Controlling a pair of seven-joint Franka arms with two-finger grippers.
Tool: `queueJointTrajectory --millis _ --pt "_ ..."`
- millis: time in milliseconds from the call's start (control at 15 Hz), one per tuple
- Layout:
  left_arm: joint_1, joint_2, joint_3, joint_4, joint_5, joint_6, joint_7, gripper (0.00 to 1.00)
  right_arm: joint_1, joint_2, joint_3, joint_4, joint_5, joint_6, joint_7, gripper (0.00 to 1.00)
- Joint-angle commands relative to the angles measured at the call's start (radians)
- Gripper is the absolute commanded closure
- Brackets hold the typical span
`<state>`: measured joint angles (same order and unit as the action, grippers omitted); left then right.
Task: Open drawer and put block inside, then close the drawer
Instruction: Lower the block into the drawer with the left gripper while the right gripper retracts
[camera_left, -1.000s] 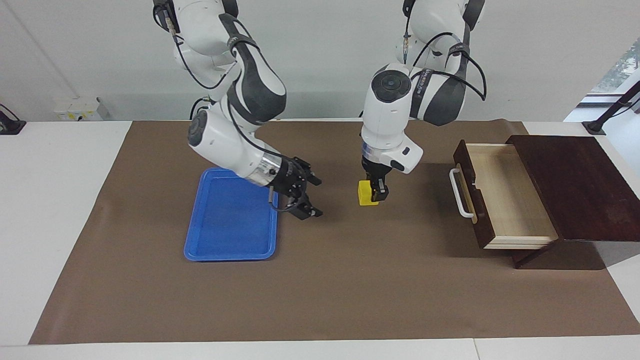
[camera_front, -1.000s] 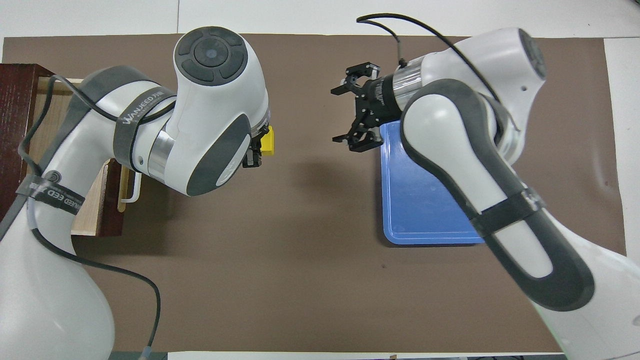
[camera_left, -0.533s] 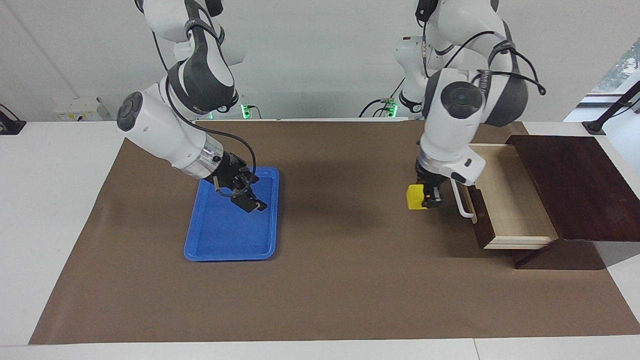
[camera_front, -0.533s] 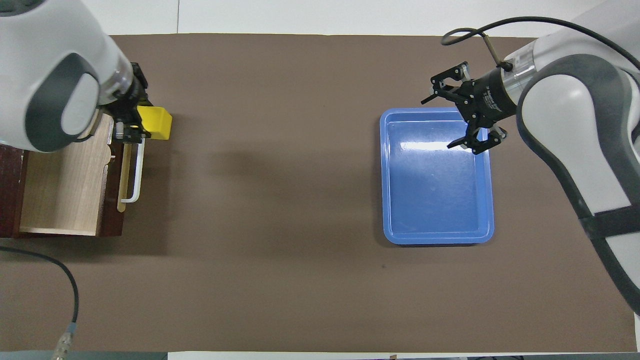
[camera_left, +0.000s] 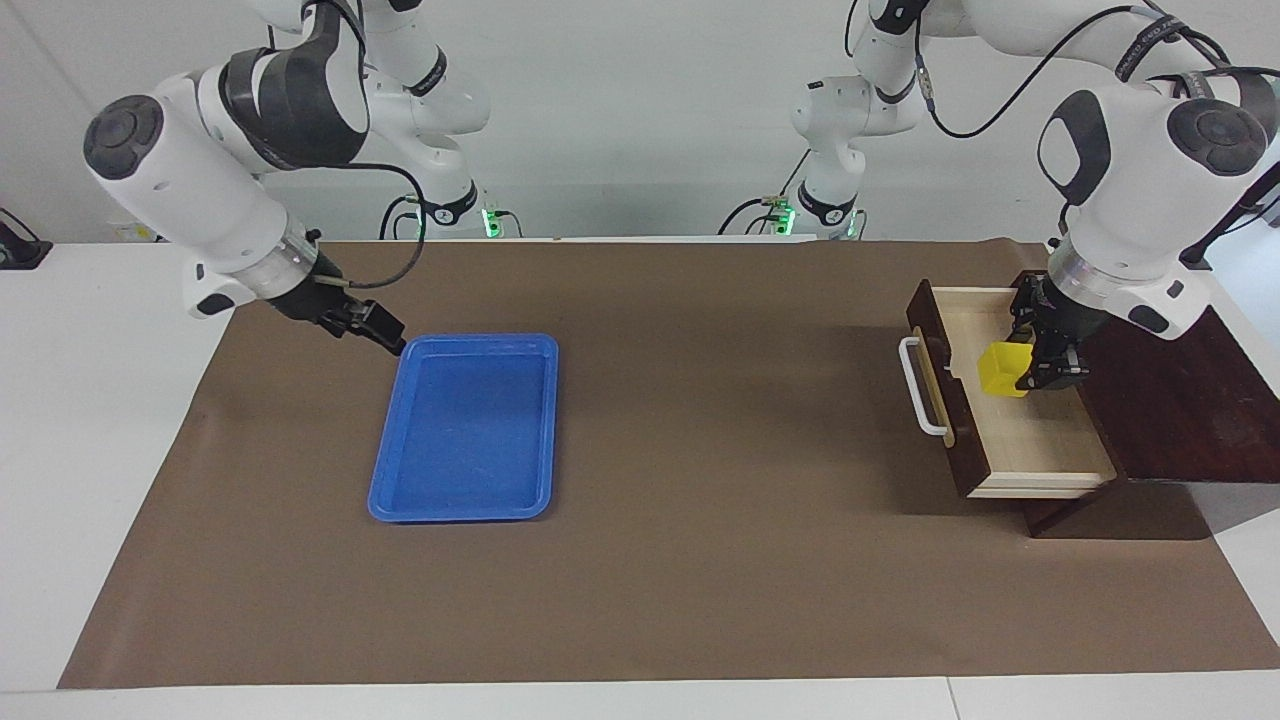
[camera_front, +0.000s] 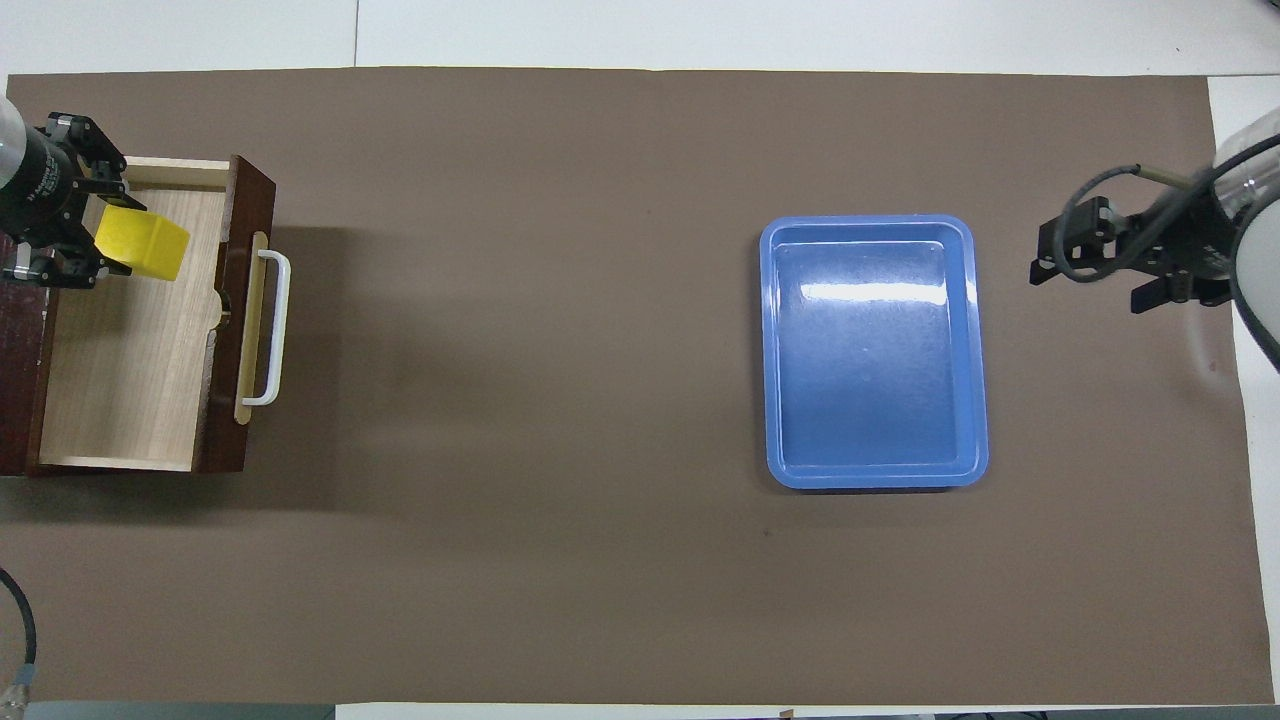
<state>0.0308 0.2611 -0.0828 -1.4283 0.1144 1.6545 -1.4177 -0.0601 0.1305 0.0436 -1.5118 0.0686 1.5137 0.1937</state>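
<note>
The dark brown drawer (camera_left: 1030, 440) stands pulled open at the left arm's end of the table, its pale interior bare, its white handle (camera_left: 920, 385) facing the table's middle. My left gripper (camera_left: 1040, 372) is shut on the yellow block (camera_left: 1000, 370) and holds it over the drawer's interior, in the part farther from the robots. In the overhead view the left gripper (camera_front: 75, 245) holds the block (camera_front: 145, 245) above the drawer (camera_front: 130, 380). My right gripper (camera_left: 375, 330) is open and empty, over the mat beside the blue tray.
An empty blue tray (camera_left: 465, 430) lies on the brown mat toward the right arm's end, also in the overhead view (camera_front: 875, 370). The drawer's dark brown box (camera_left: 1160, 370) stands at the table's edge at the left arm's end.
My left gripper has carried the block from the middle of the mat, past the handle, to over the open drawer. My right gripper has drawn back from over the tray to beside it.
</note>
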Motion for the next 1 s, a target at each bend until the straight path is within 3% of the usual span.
queueJointTrajectory --millis 0,267,467,800,933 --pt "0.052 -0.072 -0.011 -0.148 -0.005 0.106 0.049 1.0 -0.01 -0.124 0.013 -0.06 -0.059 -0.047 -0.1 0.0" --pt "0.092 -0.112 -0.011 -0.299 -0.024 0.215 0.062 1.0 -0.026 -0.25 0.016 -0.159 -0.07 -0.11 -0.114 0.0" --pt "0.093 -0.157 -0.011 -0.414 -0.025 0.301 0.036 1.0 -0.041 -0.247 0.027 -0.176 -0.07 -0.13 -0.152 0.0" --pt "0.089 -0.155 -0.011 -0.448 -0.05 0.35 -0.136 1.0 -0.066 -0.194 0.03 -0.166 -0.09 -0.014 -0.172 0.0" --pt "0.087 -0.161 -0.011 -0.471 -0.05 0.363 -0.158 1.0 -0.067 -0.175 0.032 -0.122 -0.092 -0.03 -0.171 0.0"
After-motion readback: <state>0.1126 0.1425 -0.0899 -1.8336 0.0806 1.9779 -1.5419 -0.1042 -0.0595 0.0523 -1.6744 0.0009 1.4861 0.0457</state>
